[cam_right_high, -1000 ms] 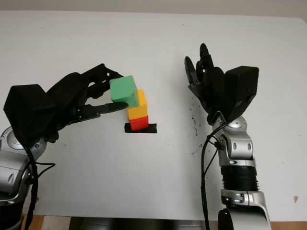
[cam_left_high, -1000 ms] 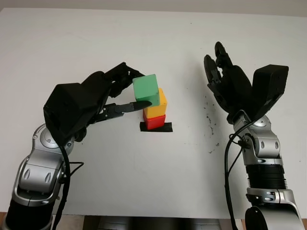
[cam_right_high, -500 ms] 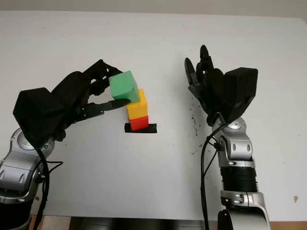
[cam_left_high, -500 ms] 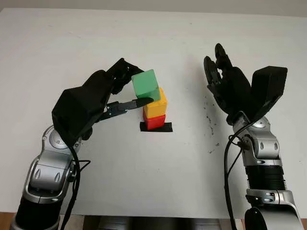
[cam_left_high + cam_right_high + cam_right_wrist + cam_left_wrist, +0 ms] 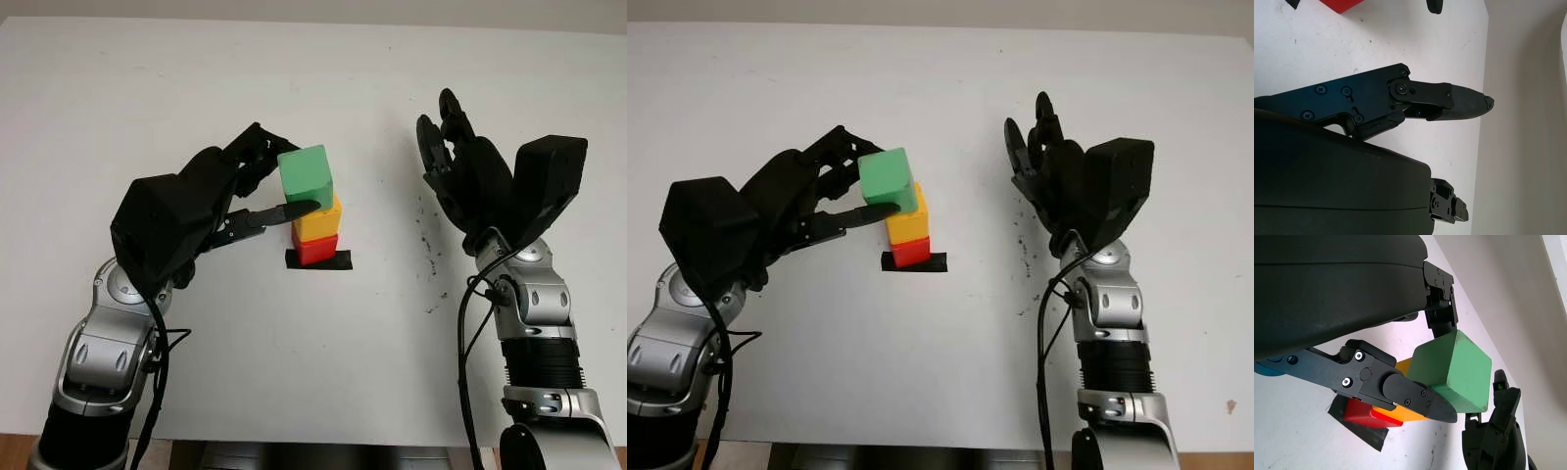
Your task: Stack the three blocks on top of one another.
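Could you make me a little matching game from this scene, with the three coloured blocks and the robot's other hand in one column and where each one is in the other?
Things:
1. green block
2. yellow block
3. red block
4. right hand

Places or states:
A. bottom of the pile, on the black patch
B. open, raised to the right of the pile, holding nothing
C. middle of the pile
D. held in the left hand, at the top of the pile, tilted

Pairs: 1-D, 2-C, 3-A, 4-B
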Robot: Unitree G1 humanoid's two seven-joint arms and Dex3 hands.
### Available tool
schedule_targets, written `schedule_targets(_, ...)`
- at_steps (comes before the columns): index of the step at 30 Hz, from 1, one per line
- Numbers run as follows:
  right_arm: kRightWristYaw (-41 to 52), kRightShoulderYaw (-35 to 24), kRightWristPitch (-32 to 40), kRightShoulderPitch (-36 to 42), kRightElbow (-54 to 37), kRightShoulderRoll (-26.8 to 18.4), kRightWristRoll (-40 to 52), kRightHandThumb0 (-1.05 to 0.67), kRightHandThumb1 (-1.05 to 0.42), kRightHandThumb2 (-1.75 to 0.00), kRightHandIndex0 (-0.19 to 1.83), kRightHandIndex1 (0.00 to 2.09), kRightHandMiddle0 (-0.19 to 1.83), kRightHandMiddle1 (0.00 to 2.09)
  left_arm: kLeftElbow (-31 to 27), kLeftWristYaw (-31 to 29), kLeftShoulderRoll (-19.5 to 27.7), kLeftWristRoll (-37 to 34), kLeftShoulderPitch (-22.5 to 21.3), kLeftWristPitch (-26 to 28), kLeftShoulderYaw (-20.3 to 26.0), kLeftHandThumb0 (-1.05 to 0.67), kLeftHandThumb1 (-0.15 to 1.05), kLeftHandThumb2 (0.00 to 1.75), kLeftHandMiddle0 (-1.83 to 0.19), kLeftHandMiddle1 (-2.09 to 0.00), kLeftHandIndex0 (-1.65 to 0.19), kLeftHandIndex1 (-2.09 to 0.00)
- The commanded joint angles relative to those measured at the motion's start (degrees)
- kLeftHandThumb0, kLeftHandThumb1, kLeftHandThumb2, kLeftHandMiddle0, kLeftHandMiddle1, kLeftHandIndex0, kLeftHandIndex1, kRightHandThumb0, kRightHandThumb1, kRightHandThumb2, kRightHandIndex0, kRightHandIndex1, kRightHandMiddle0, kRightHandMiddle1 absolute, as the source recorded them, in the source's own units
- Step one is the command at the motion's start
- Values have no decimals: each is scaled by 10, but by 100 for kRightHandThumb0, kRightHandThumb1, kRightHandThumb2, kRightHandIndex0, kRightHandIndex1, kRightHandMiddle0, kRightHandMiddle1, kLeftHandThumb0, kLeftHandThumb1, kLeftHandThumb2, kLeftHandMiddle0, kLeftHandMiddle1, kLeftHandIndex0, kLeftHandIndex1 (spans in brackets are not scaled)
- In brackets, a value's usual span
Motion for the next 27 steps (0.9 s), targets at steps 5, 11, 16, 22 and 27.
schedule_targets(5,-1,-3,-4,10,-17,-1,2,-64,-105,-47,-19,0,-16,3,-14,1,-4,-5,-8,3,3,-40,105,6,-20,-6,-23,-161)
schedule_targets(11,-3,-1,3,10,-21,-3,-1,-65,-105,-47,-19,0,-18,3,-19,4,-10,-17,-6,18,8,-41,104,5,-17,-5,-18,-114)
schedule_targets(16,0,-2,3,10,-21,-2,3,-65,-105,-46,-19,0,-19,3,-20,0,-7,-24,-3,14,8,-45,105,6,-9,-5,-23,-29)
schedule_targets(22,0,1,6,10,-23,-3,0,-65,-105,-47,-19,0,-18,1,-21,-5,-10,-46,-5,28,14,-46,105,10,-8,-5,-23,-16)
schedule_targets(27,-4,2,14,10,-28,-4,-2,-65,-105,-47,-19,0,-19,0,-33,-23,0,-66,-1,23,18,-50,104,8,-3,-3,-15,-9)
